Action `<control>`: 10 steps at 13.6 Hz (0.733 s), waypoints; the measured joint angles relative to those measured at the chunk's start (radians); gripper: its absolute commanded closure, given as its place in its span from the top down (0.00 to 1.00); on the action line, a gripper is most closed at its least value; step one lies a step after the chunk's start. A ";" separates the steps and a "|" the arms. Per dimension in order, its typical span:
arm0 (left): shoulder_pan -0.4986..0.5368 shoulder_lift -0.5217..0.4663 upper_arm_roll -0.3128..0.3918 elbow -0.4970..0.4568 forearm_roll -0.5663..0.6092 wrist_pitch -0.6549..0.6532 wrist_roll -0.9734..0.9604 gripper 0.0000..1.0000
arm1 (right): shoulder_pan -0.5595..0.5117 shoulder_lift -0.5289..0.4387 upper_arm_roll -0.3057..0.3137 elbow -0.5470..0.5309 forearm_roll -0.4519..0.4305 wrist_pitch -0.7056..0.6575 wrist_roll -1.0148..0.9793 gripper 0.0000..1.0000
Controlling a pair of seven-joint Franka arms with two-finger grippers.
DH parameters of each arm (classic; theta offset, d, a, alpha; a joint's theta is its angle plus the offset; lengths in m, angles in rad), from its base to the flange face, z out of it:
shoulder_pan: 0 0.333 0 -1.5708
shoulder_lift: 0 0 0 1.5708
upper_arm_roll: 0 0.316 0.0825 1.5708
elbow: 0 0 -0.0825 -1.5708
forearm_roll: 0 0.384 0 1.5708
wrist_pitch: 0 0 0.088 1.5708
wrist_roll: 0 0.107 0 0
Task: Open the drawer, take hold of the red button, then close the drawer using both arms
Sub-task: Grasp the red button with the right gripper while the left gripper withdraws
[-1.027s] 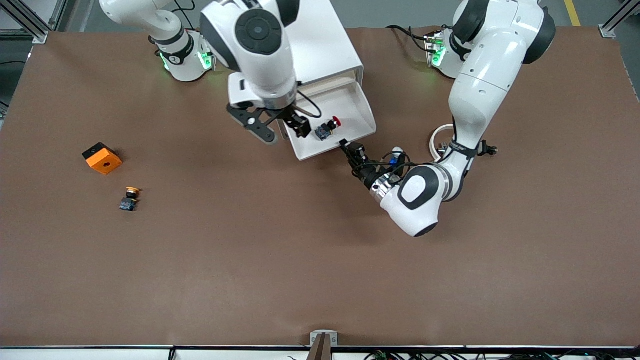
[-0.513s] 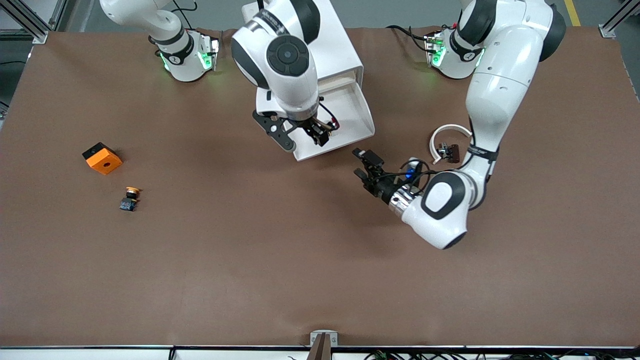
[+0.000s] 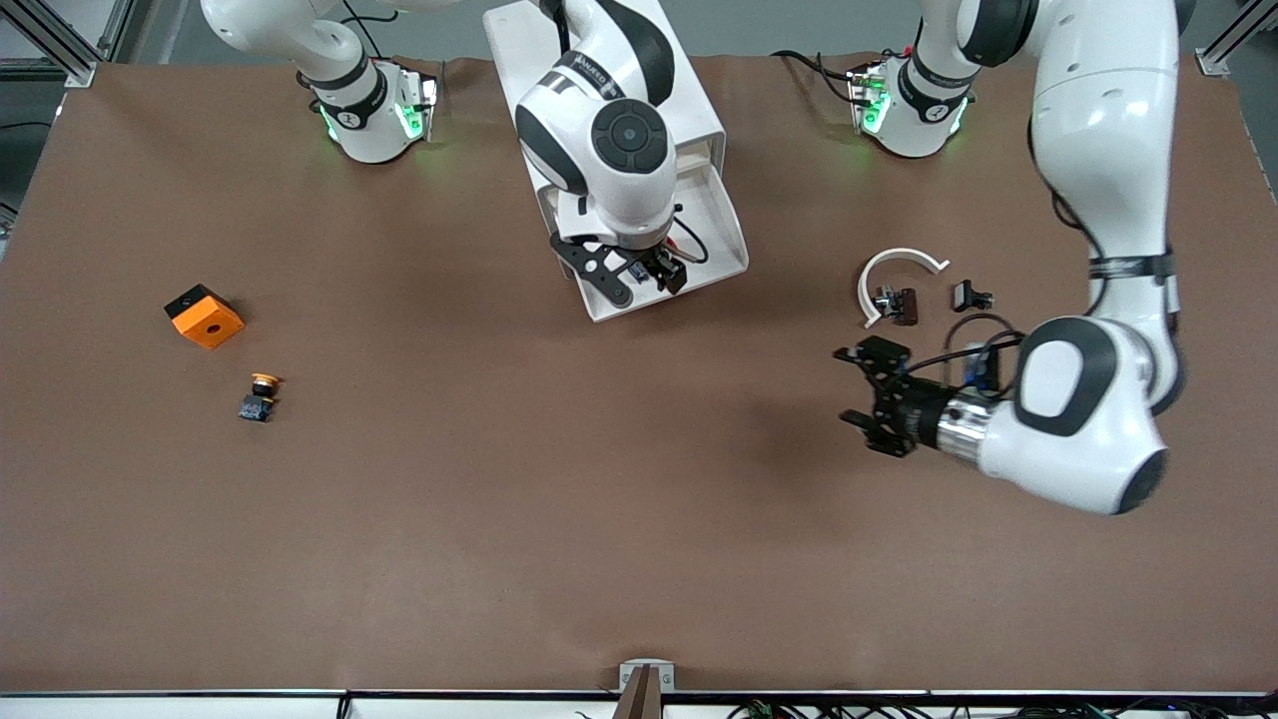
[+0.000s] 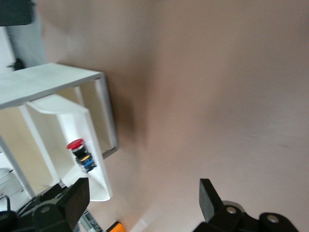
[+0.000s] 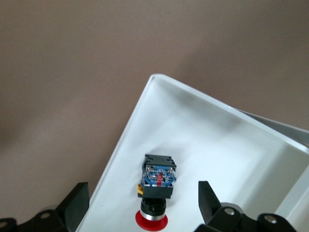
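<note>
The drawer (image 3: pixel 721 228) stands pulled out of the white cabinet (image 3: pixel 679 100). My right gripper (image 3: pixel 649 275) is open, above the drawer. In the right wrist view the red-capped button (image 5: pixel 157 193) lies on the drawer floor (image 5: pixel 207 130) below the fingers of my right gripper (image 5: pixel 142 195), which do not touch it. In the front view the gripper hides most of the button. My left gripper (image 3: pixel 851 387) is open and empty over bare table, toward the left arm's end. The left wrist view shows the open left gripper (image 4: pixel 144 193), the drawer (image 4: pixel 58 125) and the button (image 4: pixel 79 153).
An orange cube (image 3: pixel 204 316) and a yellow-capped button (image 3: pixel 260 394) lie toward the right arm's end. A white curved piece (image 3: pixel 899 265) with small dark parts (image 3: pixel 899 303) lies on the table by the left arm. The mat (image 3: pixel 499 519) is brown.
My left gripper has drawn away from the drawer front toward the left arm's end of the table. My right gripper has moved over the drawer and come above the button.
</note>
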 measured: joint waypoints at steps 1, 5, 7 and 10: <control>0.001 -0.009 0.037 0.000 0.000 0.012 0.033 1.00 | 0.005 0.001 0.000 -0.011 0.000 -0.002 0.000 1.00; -0.011 -0.015 0.075 0.000 0.058 0.094 0.358 1.00 | 0.009 0.002 0.000 -0.042 0.000 0.001 0.000 1.00; -0.042 -0.021 0.074 0.000 0.128 0.119 0.544 1.00 | 0.014 0.002 0.000 -0.044 0.000 0.002 0.000 1.00; -0.063 -0.052 0.074 0.001 0.240 0.127 0.822 1.00 | 0.023 0.004 0.000 -0.046 0.001 0.007 0.000 1.00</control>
